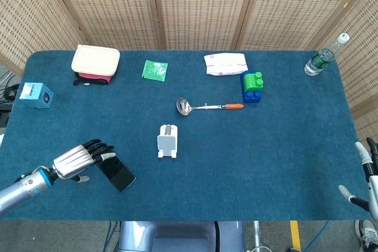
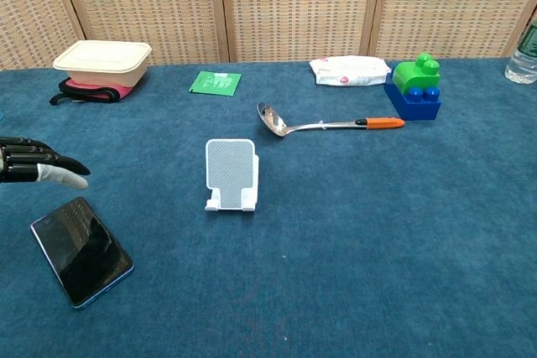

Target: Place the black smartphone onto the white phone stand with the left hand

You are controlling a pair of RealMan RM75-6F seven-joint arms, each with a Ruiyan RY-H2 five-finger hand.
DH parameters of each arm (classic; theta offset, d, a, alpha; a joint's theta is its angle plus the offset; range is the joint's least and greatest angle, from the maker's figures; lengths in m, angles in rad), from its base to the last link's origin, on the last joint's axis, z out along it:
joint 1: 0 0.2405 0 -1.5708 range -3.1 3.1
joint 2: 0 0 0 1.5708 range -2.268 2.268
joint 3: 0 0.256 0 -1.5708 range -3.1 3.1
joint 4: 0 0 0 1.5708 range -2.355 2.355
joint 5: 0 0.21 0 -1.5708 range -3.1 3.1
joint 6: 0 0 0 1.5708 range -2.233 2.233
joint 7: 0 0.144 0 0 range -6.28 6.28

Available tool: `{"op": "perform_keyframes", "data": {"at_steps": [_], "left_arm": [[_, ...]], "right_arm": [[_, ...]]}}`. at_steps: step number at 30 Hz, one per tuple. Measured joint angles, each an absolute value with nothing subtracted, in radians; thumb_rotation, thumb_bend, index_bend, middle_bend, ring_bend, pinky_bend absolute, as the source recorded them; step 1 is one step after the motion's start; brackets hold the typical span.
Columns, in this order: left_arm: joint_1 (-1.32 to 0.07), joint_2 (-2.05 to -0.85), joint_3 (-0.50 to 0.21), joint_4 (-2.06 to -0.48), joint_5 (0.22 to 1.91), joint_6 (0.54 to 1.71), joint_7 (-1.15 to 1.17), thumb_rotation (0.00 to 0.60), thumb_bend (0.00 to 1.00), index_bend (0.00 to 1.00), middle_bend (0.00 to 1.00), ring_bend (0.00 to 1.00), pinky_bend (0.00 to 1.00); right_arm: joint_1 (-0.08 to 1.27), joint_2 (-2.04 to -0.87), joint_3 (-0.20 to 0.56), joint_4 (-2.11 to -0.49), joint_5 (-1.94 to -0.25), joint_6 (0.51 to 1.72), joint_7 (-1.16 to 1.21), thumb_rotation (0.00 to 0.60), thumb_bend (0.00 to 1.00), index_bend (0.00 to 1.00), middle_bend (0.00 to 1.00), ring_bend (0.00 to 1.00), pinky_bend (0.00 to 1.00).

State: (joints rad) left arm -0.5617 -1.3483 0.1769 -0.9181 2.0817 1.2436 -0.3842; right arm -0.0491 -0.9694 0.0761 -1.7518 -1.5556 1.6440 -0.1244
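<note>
At far left, the left hand (image 1: 80, 159) hovers with fingers spread, empty, above the phone (image 1: 115, 169), which lies flat left of the one stand (image 1: 168, 141). Flat on felt, the phone may skid rather than lift. Right hand (image 1: 366, 182): fingers apart, holding nothing.

table (image 1: 283, 146): blue cloth | smartphone (image 1: 116, 170) | phone stand (image 1: 168, 141) | ladle (image 1: 207, 107) | lunchbox (image 1: 95, 60)
</note>
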Motion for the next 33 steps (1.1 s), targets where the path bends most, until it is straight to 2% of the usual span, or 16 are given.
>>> {"op": "perform_keyframes", "data": {"at_steps": [11, 22, 28, 30, 33], "left_arm": [[-0.626, -1.393, 0.222, -0.924, 2.056, 1.157, -0.32, 0.6, 0.0, 0.12, 0.1, 0.14, 0.13], [-0.652, -1.416, 0.249, -0.913, 2.023, 1.136, -0.305, 0.6, 0.0, 0.13, 0.1, 0.14, 0.13], [-0.679, -1.431, 0.257, -0.931, 2.012, 1.088, -0.278, 0.6, 0.0, 0.13, 0.1, 0.14, 0.13], [-0.689, -1.434, 0.262, -0.945, 2.007, 1.069, -0.263, 0.6, 0.0, 0.13, 0.12, 0.17, 0.13], [-0.696, -1.439, 0.265, -0.96, 1.993, 1.048, -0.245, 0.6, 0.01, 0.18, 0.19, 0.25, 0.2]], "right_arm": [[-0.048, -0.956, 0.084, -1.745, -1.532, 1.637, -0.082, 0.6, 0.0, 0.0, 0.0, 0.0, 0.0], [-0.046, -0.949, 0.084, -1.746, -1.522, 1.627, -0.069, 0.6, 0.0, 0.0, 0.0, 0.0, 0.0], [-0.044, -0.947, 0.083, -1.744, -1.517, 1.621, -0.062, 0.6, 0.0, 0.0, 0.0, 0.0, 0.0], [-0.044, -0.946, 0.083, -1.744, -1.517, 1.62, -0.06, 0.6, 0.0, 0.0, 0.0, 0.0, 0.0], [-0.044, -0.944, 0.084, -1.744, -1.514, 1.619, -0.052, 0.6, 0.0, 0.0, 0.0, 0.0, 0.0]]}}
